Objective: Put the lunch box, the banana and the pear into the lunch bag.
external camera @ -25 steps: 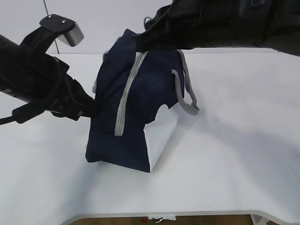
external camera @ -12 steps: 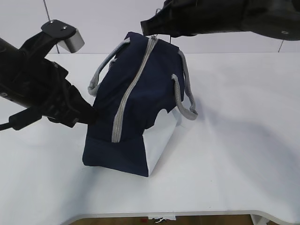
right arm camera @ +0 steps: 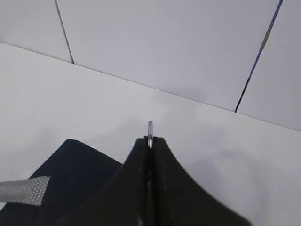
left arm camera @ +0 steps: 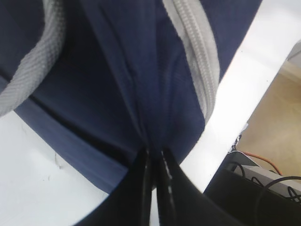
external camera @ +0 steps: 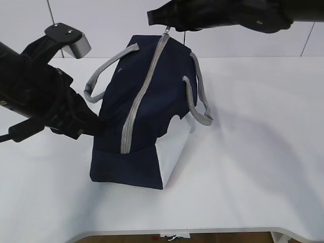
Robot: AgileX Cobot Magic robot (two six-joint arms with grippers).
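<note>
The navy lunch bag (external camera: 152,121) stands on the white table with its grey zipper (external camera: 139,98) running closed along the top. My left gripper (external camera: 100,124) is shut on the bag's navy fabric low on its left side; the pinch shows in the left wrist view (left arm camera: 153,154). My right gripper (external camera: 161,21) is shut on the ring pull (right arm camera: 150,127) at the zipper's far end, above the bag's back top corner. The ring's edge pokes out between the fingertips (right arm camera: 141,143). The lunch box, the banana and the pear are out of view.
Grey rope handles hang on both sides of the bag (external camera: 98,81) (external camera: 200,104). The table's front edge (external camera: 202,230) runs close below. A tiled wall (right arm camera: 164,47) stands behind. Past the table edge, cables lie on the floor (left arm camera: 263,165).
My right gripper has moved toward the far end with the ring pull. The bag's top has straightened, and the left rope handle has dropped outward into view. The left gripper kept its pinch.
</note>
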